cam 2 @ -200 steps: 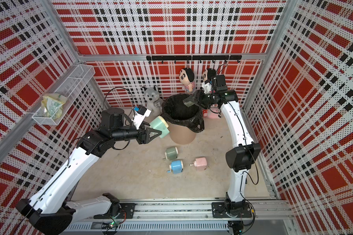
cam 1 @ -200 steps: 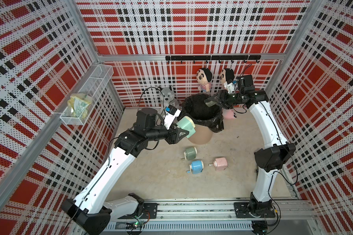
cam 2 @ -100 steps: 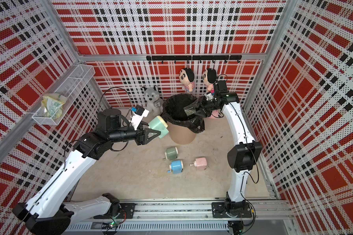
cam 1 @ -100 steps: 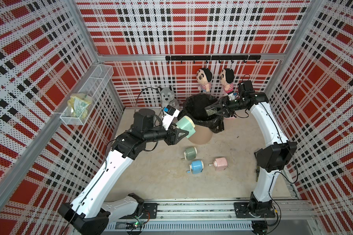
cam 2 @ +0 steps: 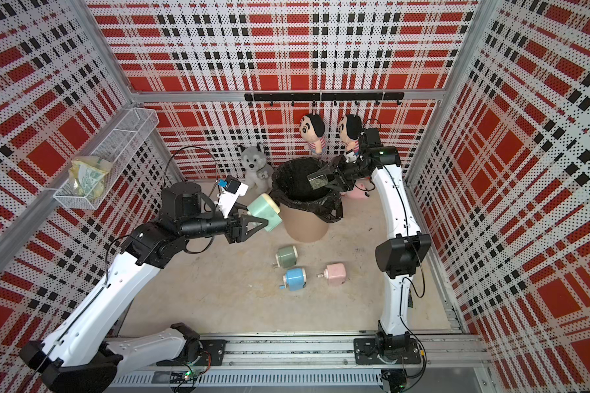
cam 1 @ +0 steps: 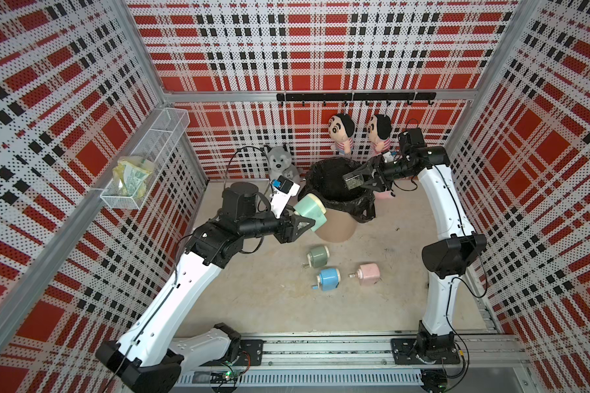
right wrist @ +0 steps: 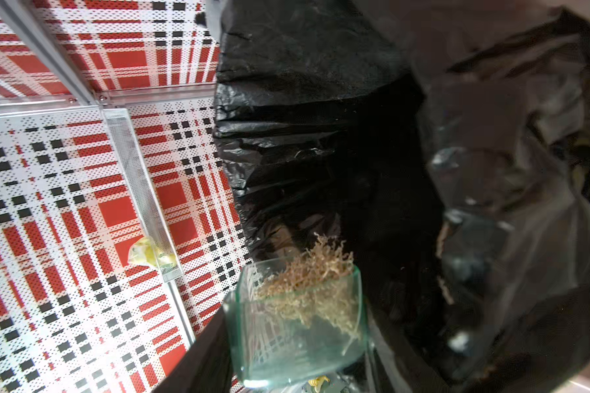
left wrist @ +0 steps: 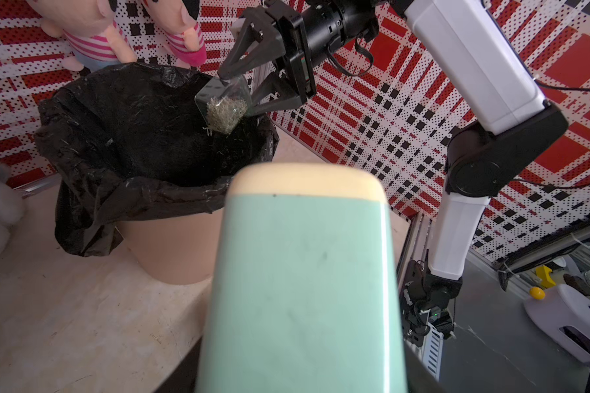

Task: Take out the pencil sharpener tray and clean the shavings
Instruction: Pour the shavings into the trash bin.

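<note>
My left gripper (cam 1: 304, 223) (cam 2: 258, 221) is shut on a mint-green pencil sharpener (cam 1: 310, 212) (cam 2: 264, 211) (left wrist: 304, 279) with a cream end, held in the air beside the bin. My right gripper (cam 1: 367, 177) (cam 2: 327, 178) (left wrist: 249, 88) is shut on the clear sharpener tray (cam 1: 354, 179) (cam 2: 316, 180) (left wrist: 223, 98) (right wrist: 297, 323). The tray is tipped over the bin's mouth, and a clump of brown shavings (left wrist: 225, 114) (right wrist: 310, 289) hangs at its open end. The bin (cam 1: 336, 228) (cam 2: 305, 228) is tan, lined with a black bag (left wrist: 133, 136) (right wrist: 423, 170).
Three more sharpeners lie on the floor in front of the bin: green (cam 1: 317, 257), blue (cam 1: 328, 277), pink (cam 1: 368, 274). A plush husky (cam 1: 280, 163) sits behind the bin, two dolls (cam 1: 341, 134) hang on the back wall, and a wire basket (cam 1: 143, 170) is on the left wall.
My right gripper has turned and tipped the tray over the bin's mouth. The left arm with the green sharpener has barely moved.
</note>
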Controlling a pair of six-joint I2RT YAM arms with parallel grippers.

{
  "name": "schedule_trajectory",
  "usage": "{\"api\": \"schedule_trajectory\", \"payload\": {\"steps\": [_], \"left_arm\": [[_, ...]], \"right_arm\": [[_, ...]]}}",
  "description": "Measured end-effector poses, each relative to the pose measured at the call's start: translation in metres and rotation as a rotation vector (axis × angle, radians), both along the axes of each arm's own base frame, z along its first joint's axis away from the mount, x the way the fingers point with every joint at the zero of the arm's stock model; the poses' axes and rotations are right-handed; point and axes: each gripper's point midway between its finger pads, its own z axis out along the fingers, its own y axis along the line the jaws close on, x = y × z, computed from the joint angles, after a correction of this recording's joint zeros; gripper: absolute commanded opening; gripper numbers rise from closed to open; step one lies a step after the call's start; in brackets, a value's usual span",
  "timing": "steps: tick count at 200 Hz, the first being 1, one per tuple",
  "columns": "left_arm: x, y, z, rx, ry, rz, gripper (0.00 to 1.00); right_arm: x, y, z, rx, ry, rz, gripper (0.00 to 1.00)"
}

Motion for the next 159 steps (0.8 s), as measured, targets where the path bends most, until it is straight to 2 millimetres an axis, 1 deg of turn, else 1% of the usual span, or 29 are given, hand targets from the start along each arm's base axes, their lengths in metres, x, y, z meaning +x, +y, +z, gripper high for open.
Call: {"api": "schedule_trajectory", "payload": {"steps": [14,43,60,96,111,126,142,159], "left_arm": [[0.0,0.0,0.0,0.0,0.0,0.0,0.5],[0.0,0.0,0.0,0.0,-0.001,0.0,0.49],[0.0,0.0,0.0,-0.001,-0.002,0.0,0.5],[0.0,0.0,0.0,0.0,-0.002,0.001,0.5],[0.0,0.0,0.0,-0.001,-0.003,0.001,0.5],[0.0,0.0,0.001,-0.001,-0.003,0.001,0.5],[0.0,0.0,0.001,-0.001,-0.003,0.001,0.5],[0.0,0.0,0.001,-0.001,-0.003,0.001,0.5]], "right_arm": [[-0.004,-0.001,0.001,-0.004,0.013,0.002,0.48],[-0.003,0.003,0.014,0.033,-0.017,0.002,0.48],[-0.003,0.005,0.013,0.059,0.003,-0.004,0.49],[-0.002,0.011,0.003,0.073,0.043,-0.005,0.48],[-0.001,0.016,0.003,0.104,0.049,-0.021,0.49],[-0.005,0.023,0.003,0.146,0.059,-0.035,0.48],[-0.006,0.03,0.009,0.19,0.054,-0.051,0.48],[-0.001,0.038,0.022,0.244,0.018,-0.063,0.48]]}}
